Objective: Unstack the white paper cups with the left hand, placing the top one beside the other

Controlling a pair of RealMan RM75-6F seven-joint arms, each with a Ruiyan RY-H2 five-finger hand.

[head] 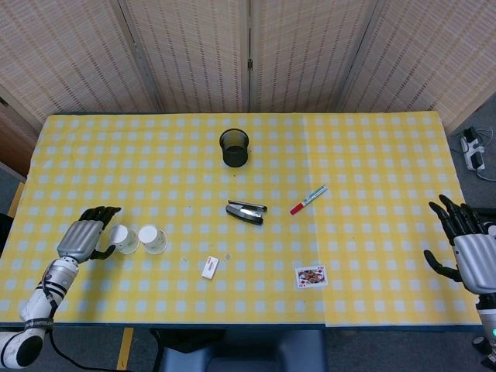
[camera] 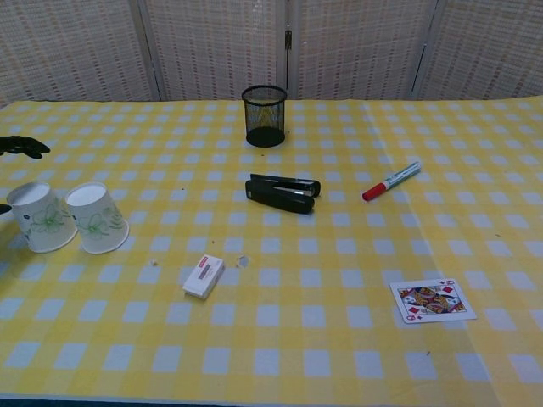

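Two white paper cups with a green leaf print stand upside down side by side near the table's left front. The left cup sits close against the right cup. My left hand is just left of the left cup, fingers spread and off its wall. In the chest view only dark fingers show, above and behind that cup, and the thumb tip at its left. My right hand hangs open past the table's right edge, holding nothing.
A black mesh pen cup stands mid-back. A black stapler and a red-capped marker lie at the centre. A small white eraser and a playing card lie nearer the front edge of the yellow checked table.
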